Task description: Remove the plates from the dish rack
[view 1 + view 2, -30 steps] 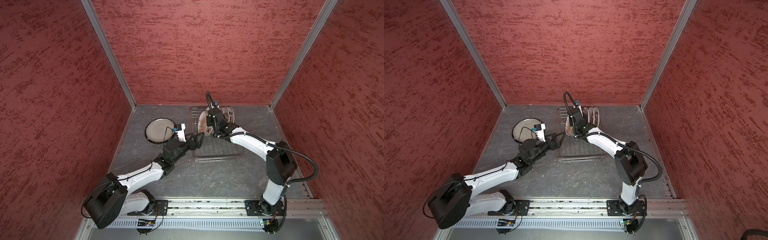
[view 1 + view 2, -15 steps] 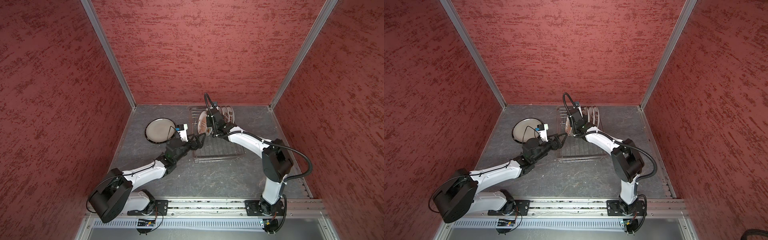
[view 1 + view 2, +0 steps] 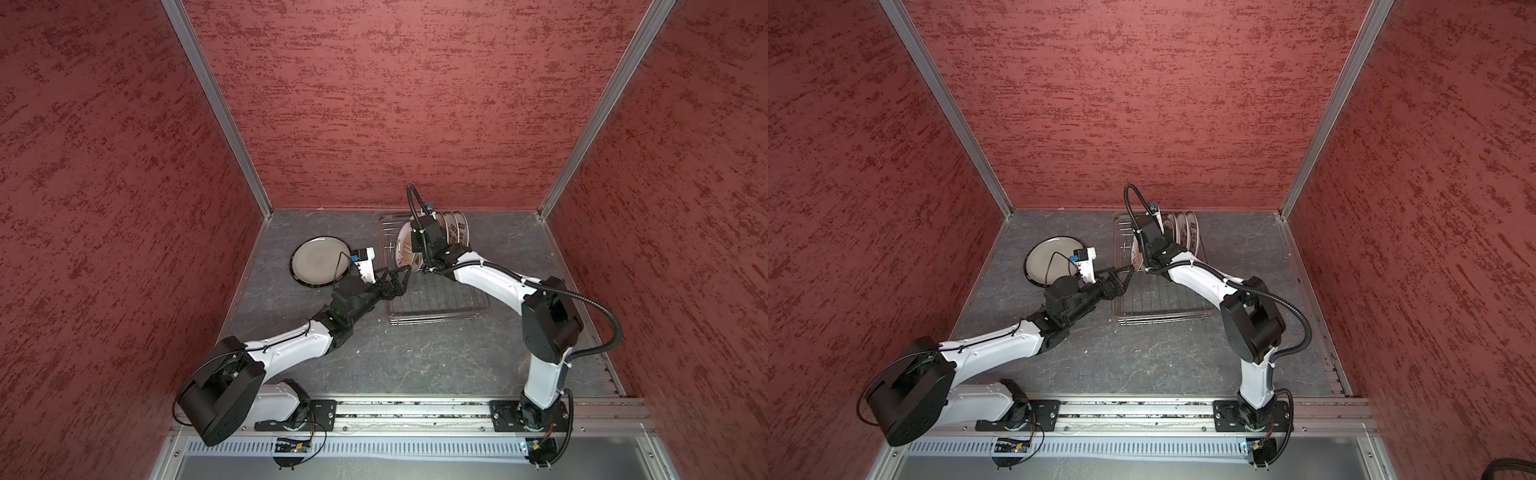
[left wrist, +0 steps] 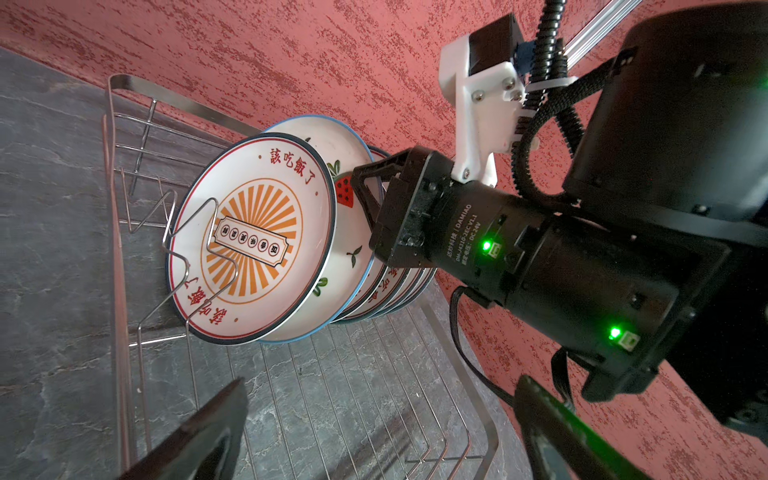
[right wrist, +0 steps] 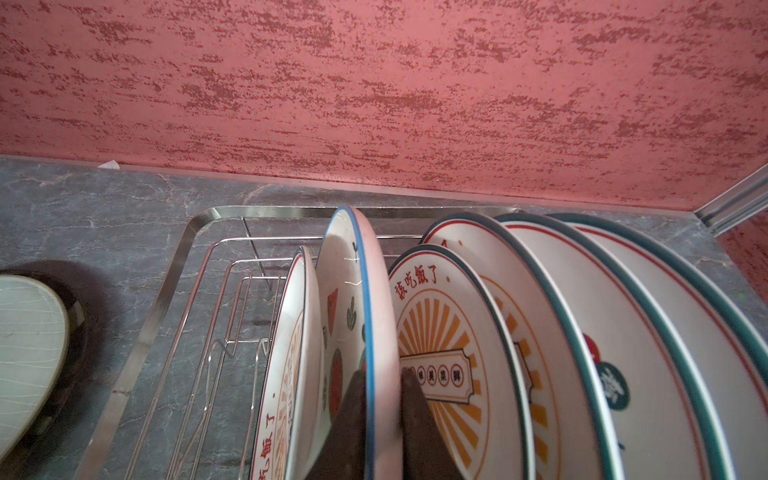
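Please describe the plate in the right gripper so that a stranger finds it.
Find the wire dish rack near the back wall, plates standing on edge. The held plate is second from the end nearer the flat plate. Only it has a blue rim and watermelon print.

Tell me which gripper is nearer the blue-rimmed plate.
Right. The right gripper clamps the rim of the blue-rimmed plate in the rack; the left gripper hangs open at the rack's left side, apart from that plate.
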Robot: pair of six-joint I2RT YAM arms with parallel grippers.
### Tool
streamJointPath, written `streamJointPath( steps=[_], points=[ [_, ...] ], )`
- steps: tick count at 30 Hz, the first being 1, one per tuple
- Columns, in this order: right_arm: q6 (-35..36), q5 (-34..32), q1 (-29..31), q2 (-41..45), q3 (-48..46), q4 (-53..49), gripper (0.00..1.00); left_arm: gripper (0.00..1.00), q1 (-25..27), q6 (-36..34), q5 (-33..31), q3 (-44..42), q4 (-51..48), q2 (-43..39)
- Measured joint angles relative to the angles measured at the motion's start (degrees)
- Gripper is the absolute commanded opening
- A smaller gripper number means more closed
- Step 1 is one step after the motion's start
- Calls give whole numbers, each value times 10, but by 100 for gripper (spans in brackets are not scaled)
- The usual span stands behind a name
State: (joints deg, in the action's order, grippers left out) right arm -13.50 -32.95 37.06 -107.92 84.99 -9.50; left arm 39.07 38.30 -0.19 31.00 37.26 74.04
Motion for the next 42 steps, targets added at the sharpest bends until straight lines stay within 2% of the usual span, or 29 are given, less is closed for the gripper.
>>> streamJointPath(
  steps=[5, 16, 34, 42],
  points=[
    [-2, -2, 0, -11, 11, -8, 26, 99, 0, 0, -4, 0, 0, 0],
    [-5, -20, 3, -17, 16, -12, 14, 99, 0, 0, -14, 0, -4, 0],
    [41, -95, 42, -17, 16, 0, 8, 100, 0, 0, -20, 1, -3, 9],
    [58, -123, 55, -13, 16, -1, 6, 99, -33, 9, -14, -29, 2, -26]
  ],
)
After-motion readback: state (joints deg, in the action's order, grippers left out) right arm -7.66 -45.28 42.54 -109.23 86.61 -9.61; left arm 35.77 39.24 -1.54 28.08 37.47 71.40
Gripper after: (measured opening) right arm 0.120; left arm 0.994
